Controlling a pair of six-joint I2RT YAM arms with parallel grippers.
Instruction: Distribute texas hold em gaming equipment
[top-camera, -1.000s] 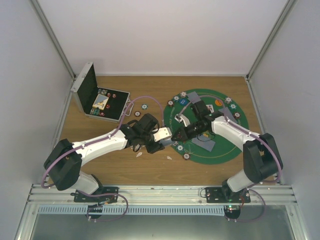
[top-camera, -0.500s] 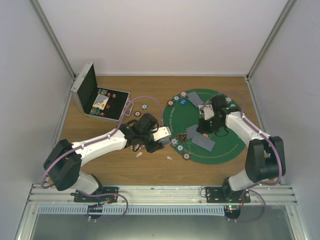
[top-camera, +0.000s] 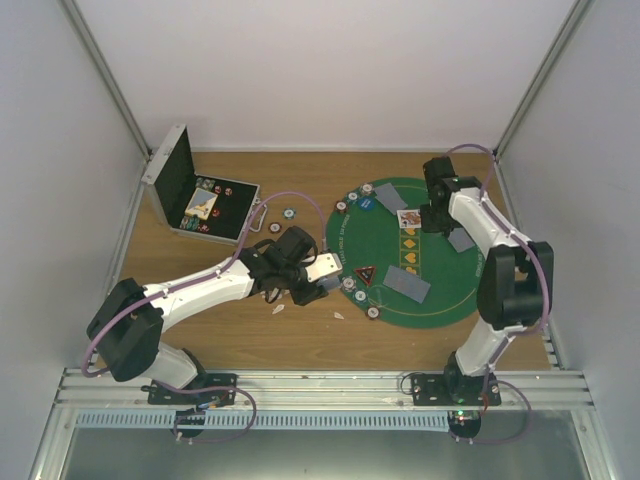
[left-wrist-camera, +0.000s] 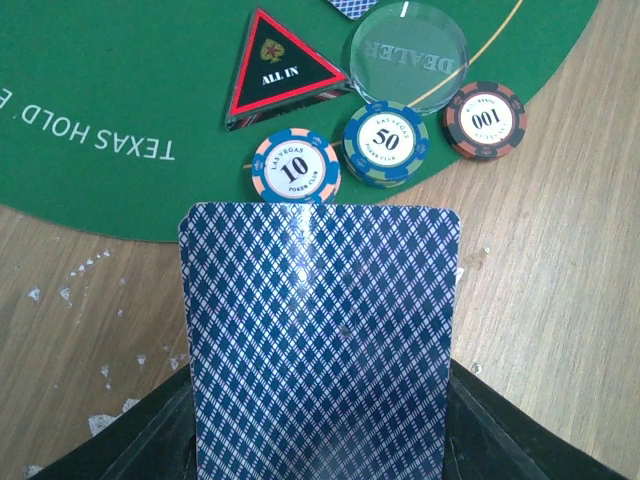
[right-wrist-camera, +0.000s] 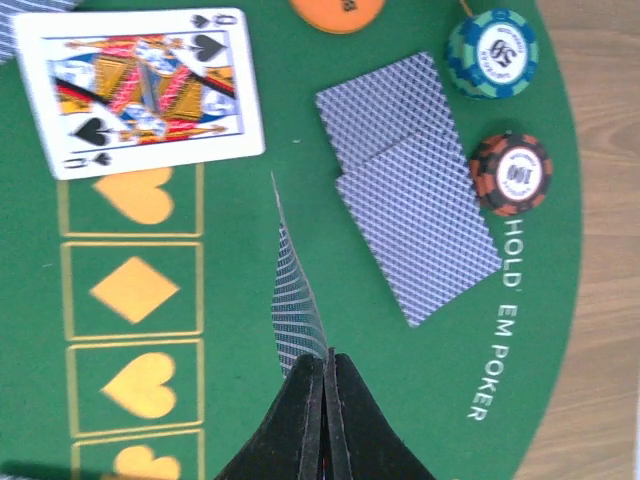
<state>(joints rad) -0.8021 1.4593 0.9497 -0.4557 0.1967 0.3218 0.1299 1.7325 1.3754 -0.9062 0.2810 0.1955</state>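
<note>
My left gripper (left-wrist-camera: 320, 432) is shut on a stack of blue diamond-backed playing cards (left-wrist-camera: 320, 330), held over the wood at the green mat's (left-wrist-camera: 90, 90) left edge; the stack hides the fingertips. Just past it lie chips marked 10 (left-wrist-camera: 296, 166), 50 (left-wrist-camera: 386, 143) and 100 (left-wrist-camera: 485, 119), a clear dealer button (left-wrist-camera: 408, 55) and the red-black ALL IN triangle (left-wrist-camera: 275, 68). My right gripper (right-wrist-camera: 327, 358) is shut on one card (right-wrist-camera: 296, 295), seen edge-on above the mat. Nearby are a face-up queen of spades (right-wrist-camera: 140, 90), two face-down cards (right-wrist-camera: 410, 190) and an orange button (right-wrist-camera: 340, 12).
An open metal case (top-camera: 195, 200) with chips and cards stands at the back left. Two chips (top-camera: 282, 220) lie on the wood beside it. White scraps (top-camera: 279, 308) lie by the left arm. More chips (right-wrist-camera: 492, 55) ring the mat's (top-camera: 440, 300) rim.
My right arm has swung away from the left gripper's stack to the mat's far right side, carrying a card. The left arm has stayed put.
</note>
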